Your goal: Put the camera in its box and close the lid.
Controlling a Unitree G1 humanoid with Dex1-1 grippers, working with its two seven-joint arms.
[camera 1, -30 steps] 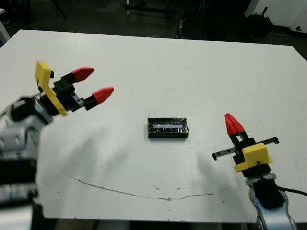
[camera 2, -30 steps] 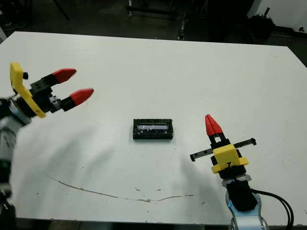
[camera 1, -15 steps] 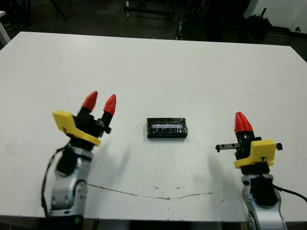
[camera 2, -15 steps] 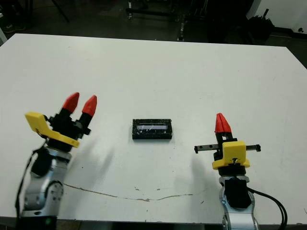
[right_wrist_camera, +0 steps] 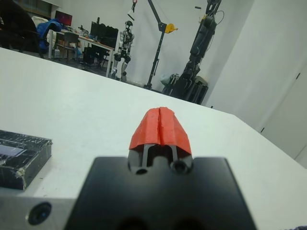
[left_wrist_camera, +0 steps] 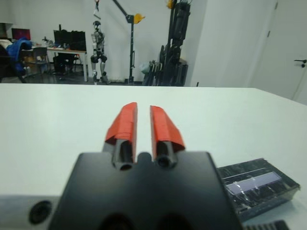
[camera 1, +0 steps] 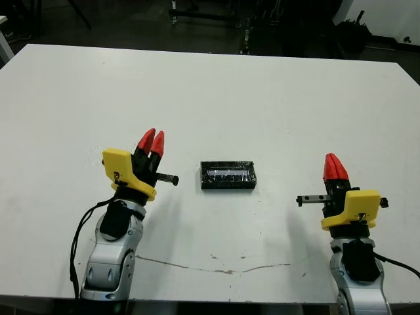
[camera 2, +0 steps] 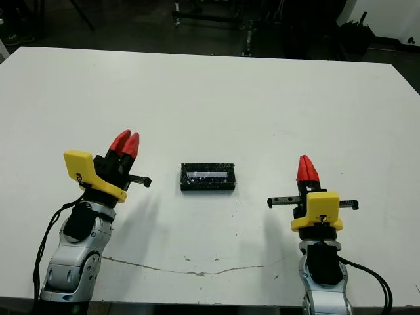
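A: Where's the box [camera 1: 228,176] rn?

B: Mid-table, lying flat, long side running left-right. The lid [camera 2: 208,174] sits on it, glossy black w/ pale speckles and a light strip along the top. Closed, so the camera can't be seen.

A: Left gripper [camera 1: 152,141]?

B: Just left of the box, near the front of the table, not touching it. Red fingertips [left_wrist_camera: 123,122] point away from the robot, only a narrow slit between them, nothing held. Yellow block and black body behind the tips; silver forearm runs back toward the near edge w/ a black cable looping at its side.

A: And the right gripper [camera 1: 335,166]?

B: Right of the box, well apart from it, abt the same depth as the left one. Its two red tips [right_wrist_camera: 160,127] are pressed together into one point, empty. Thin black crossbar sticks out both sides just behind the tips.

A: Anything else on the table [camera 1: 216,85]?

B: White top, w/ a long thin dark scratch [camera 1: 216,269] curving along the near edge between the two arms. Wrist views show stands and a desk in a room beyond the far edge.
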